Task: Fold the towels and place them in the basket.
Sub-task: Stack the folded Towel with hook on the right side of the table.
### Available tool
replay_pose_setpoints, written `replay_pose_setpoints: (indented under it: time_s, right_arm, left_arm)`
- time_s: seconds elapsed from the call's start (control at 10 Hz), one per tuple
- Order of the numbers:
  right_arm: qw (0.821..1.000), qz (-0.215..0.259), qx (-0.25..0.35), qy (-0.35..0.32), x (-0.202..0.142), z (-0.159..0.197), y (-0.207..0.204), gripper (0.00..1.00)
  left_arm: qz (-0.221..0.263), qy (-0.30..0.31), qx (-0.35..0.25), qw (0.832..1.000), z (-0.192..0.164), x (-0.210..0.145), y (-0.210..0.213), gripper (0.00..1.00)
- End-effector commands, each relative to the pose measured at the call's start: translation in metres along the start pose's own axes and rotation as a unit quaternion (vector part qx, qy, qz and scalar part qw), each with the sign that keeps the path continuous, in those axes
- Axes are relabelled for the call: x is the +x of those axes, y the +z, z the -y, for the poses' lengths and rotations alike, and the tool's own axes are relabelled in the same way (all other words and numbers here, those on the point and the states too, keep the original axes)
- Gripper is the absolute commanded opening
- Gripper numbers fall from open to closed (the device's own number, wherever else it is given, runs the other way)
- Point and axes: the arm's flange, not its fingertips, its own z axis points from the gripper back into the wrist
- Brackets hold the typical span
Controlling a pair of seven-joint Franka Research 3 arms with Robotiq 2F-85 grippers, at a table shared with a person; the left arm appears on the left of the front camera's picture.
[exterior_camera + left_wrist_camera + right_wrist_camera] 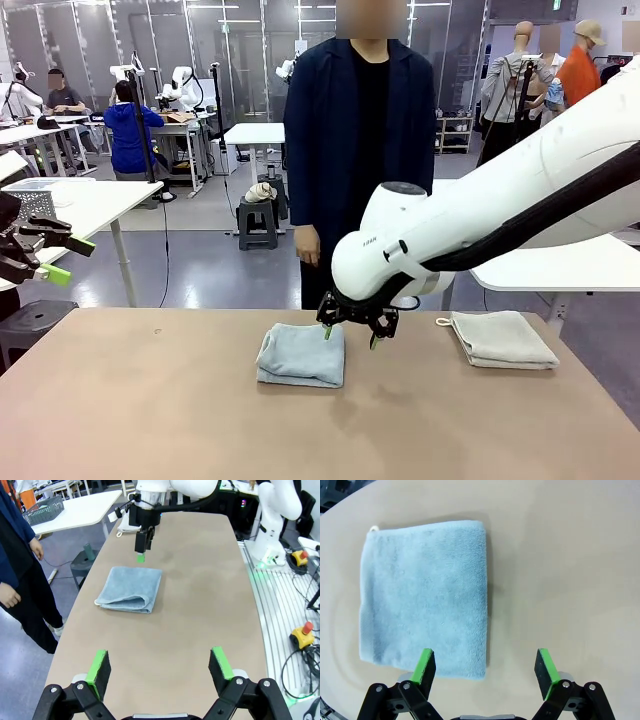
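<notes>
Both towels, grey-blue (pixel 301 354) and cream (pixel 502 339), lay folded on the tabletop (pixel 150 400), unbasketed, as the right end effector (pixel 350 336) hovered released.

A plain tan bench (pixel 150 400) carries two folded towels. The pale grey-blue towel (pixel 301 354) lies near the middle. The cream-white towel (pixel 502 339) lies well apart toward the right edge, its little loop pointing left.
</notes>
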Motion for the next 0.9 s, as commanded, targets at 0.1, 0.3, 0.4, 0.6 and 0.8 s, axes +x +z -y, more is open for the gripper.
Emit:
replay_pose_setpoints:
  time_s: [0.1, 0.3, 0.4, 0.6, 0.8]
  right_arm:
    - [1.000, 0.010, 0.001, -0.021, 0.005, -0.002, -0.026, 1.00]
    - [1.000, 0.010, -0.006, -0.024, 0.012, -0.003, -0.039, 1.00]
    - [1.000, 0.011, -0.005, -0.023, 0.015, -0.003, -0.045, 1.00]
    - [1.000, 0.012, -0.002, -0.020, 0.016, -0.008, -0.050, 1.00]
    - [1.000, 0.014, -0.002, -0.013, 0.019, -0.014, -0.049, 1.00]
  left_arm:
    - [0.003, -0.001, 0.001, 1.000, 0.000, 0.002, 0.001, 1.00]
    - [0.003, -0.001, 0.001, 1.000, 0.000, 0.002, 0.001, 1.00]
    - [0.003, -0.001, 0.001, 1.000, 0.000, 0.002, 0.001, 1.00]
    - [0.003, -0.001, 0.001, 1.000, 0.000, 0.002, 0.001, 1.00]
    - [0.003, -0.001, 0.001, 1.000, 0.000, 0.002, 0.001, 1.00]
